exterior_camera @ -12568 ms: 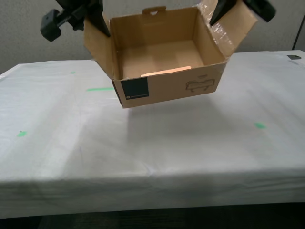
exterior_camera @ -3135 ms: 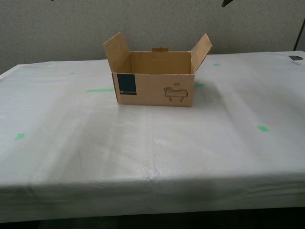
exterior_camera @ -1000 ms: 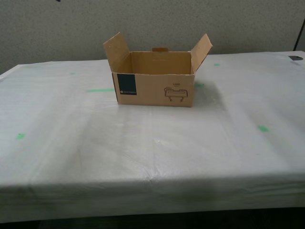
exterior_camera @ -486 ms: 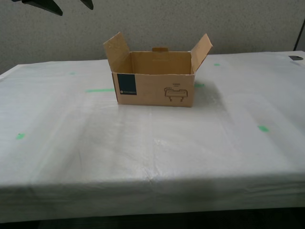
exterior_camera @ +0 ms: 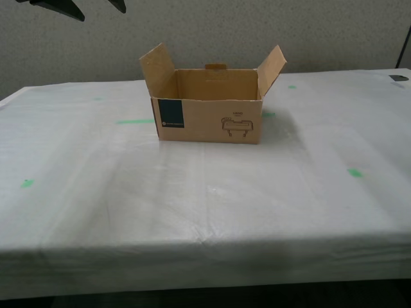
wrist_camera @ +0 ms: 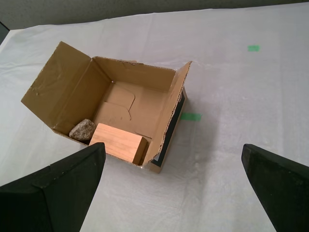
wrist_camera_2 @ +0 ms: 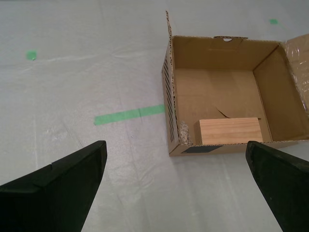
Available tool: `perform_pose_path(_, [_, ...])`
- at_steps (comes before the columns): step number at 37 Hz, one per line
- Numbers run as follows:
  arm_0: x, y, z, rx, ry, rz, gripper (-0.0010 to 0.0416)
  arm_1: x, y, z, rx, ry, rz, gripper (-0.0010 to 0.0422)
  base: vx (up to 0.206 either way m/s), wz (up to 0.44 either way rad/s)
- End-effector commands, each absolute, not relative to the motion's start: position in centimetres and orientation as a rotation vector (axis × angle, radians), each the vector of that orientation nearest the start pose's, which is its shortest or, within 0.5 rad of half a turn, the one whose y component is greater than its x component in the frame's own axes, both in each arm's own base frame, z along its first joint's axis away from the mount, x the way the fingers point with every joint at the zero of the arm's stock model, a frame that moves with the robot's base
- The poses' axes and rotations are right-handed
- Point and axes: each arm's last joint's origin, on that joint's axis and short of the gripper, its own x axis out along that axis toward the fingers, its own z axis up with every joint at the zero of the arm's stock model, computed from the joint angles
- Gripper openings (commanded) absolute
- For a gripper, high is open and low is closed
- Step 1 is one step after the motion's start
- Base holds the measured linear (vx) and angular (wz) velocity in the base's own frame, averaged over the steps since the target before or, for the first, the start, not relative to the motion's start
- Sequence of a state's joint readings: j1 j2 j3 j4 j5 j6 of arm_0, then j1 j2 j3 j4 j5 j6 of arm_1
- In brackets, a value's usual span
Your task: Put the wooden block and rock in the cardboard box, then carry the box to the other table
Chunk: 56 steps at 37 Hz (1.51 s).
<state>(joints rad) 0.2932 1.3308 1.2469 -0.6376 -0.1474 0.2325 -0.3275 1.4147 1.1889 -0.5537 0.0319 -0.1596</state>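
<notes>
Inside cardboard box (wrist_camera: 130, 111): rock (wrist_camera: 82, 129) only in first wrist view; exterior hides contents; both grippers released.

A matt brown corrugated cardboard box (exterior_camera: 209, 106), its torn flap edges rough, sits on the wrinkled, faintly sheened white sheet covering the other table (exterior_camera: 192, 199). Inside the box, a smooth pale wooden block (wrist_camera: 118, 143) lies beside a rough, speckled rock (wrist_camera: 82, 129). Glossy clear tape (wrist_camera_2: 298, 67) lines one flap.
</notes>
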Motion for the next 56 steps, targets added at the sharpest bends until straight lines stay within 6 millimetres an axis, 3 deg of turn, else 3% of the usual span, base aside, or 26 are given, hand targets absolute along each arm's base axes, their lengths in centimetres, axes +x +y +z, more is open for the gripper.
perform_pose_path(1, [26.56, 8.46, 33.59, 0.168, 0.767, 0.329, 0.0393, 28.37, -9.76, 30.03, -0.033, 0.797, -0.283, 0.0394, 0.000, 0.000])
perform_pose_path(56, [26.56, 8.47, 33.59, 0.168, 0.768, 0.330, 0.0394, 28.37, -9.75, 30.03, -0.033, 0.797, -0.282, 0.0394, 0.000, 0.000])
